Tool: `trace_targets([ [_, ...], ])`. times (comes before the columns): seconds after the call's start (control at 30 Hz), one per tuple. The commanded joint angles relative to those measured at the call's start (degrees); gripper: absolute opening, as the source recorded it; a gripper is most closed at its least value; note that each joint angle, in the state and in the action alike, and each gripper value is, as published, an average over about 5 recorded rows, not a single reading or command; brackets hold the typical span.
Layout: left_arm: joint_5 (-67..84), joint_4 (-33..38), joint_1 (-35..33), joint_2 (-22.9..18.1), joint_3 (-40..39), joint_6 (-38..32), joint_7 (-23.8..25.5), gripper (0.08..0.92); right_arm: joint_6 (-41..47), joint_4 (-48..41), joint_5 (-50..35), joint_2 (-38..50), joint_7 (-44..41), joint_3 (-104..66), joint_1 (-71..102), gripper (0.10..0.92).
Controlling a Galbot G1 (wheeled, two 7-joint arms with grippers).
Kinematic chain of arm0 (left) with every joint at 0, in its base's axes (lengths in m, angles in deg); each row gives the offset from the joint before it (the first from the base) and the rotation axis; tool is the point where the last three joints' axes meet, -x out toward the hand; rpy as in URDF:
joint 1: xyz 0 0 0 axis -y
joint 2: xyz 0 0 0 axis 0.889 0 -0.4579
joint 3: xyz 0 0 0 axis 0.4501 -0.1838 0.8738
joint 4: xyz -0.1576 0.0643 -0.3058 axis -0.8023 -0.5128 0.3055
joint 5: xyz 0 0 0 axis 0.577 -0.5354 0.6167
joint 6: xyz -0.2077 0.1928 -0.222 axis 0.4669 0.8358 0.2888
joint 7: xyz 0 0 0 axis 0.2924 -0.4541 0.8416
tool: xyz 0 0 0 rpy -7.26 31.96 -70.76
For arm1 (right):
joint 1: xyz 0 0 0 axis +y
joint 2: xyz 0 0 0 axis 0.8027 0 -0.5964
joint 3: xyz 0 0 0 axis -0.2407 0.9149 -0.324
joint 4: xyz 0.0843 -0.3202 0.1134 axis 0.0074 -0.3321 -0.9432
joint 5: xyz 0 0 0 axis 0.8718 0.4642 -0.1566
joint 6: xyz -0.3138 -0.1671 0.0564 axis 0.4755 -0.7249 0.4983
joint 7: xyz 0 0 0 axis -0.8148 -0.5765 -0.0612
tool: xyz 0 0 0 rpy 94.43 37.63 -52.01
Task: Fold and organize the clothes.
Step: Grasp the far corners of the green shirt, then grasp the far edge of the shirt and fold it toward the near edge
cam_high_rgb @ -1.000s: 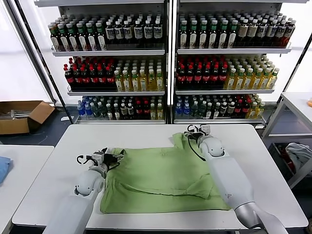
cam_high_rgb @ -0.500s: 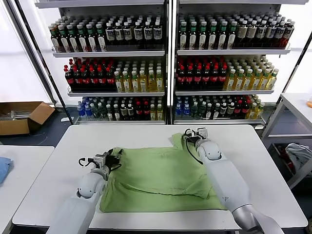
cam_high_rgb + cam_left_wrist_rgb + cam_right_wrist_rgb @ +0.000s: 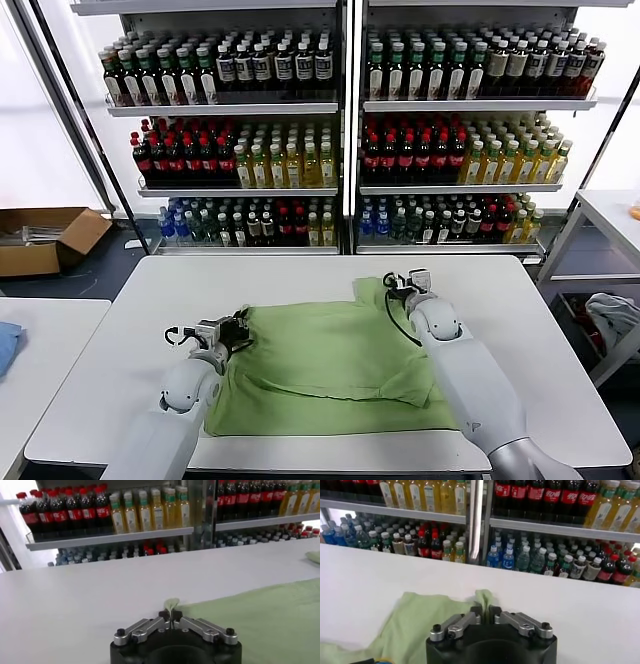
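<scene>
The light green polo shirt (image 3: 330,365) lies spread on the white table (image 3: 130,330), partly folded, with creases near its right side. My left gripper (image 3: 240,327) is shut on the shirt's left edge, a small pinch of fabric (image 3: 171,603) showing between its fingers (image 3: 171,614). My right gripper (image 3: 395,284) is shut on the shirt's far right corner, green cloth (image 3: 445,615) bunched between its fingers (image 3: 485,612). The collar, buttons and printed graphic are hidden.
Shelves of bottles (image 3: 350,130) stand behind the table. A cardboard box (image 3: 45,237) sits on the floor at far left. A blue cloth (image 3: 6,345) lies on a side table at left. A grey-white cloth bundle (image 3: 612,312) sits at right.
My left gripper has moved rightward and slightly nearer. My right gripper has stayed about where it was, shifting a little. Both have closed on the fabric.
</scene>
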Motion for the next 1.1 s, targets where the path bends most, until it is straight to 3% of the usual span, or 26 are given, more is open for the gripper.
trace_targets([
  [0.03, -0.92, 2.54, -0.19, -0.16, 0.92, -7.33, -0.54, 0.089, -2.25, 7.74, -0.6, 0.24, -0.01, -2.59, 3.11, 0.107],
  [0.37, -1.24, 9.51, -4.09, 0.42, 2.71, -9.9, -0.83, 0.089, -4.04, 20.4, -2.94, 1.06, 3.16, -4.91, 8.07, 0.106],
  [0.73, -3.4, 19.7, -15.06, 0.72, 6.57, -9.69, -0.37, 0.089, -3.23, 37.45, -3.78, 3.93, 8.2, -10.06, 22.75, 0.106],
  [1.1, -6.76, 24.55, -24.56, -0.66, 9.19, -10.25, 0.39, 0.089, -1.16, 51.65, -3.4, 4.63, 11.55, -17.71, 41.89, 0.106],
])
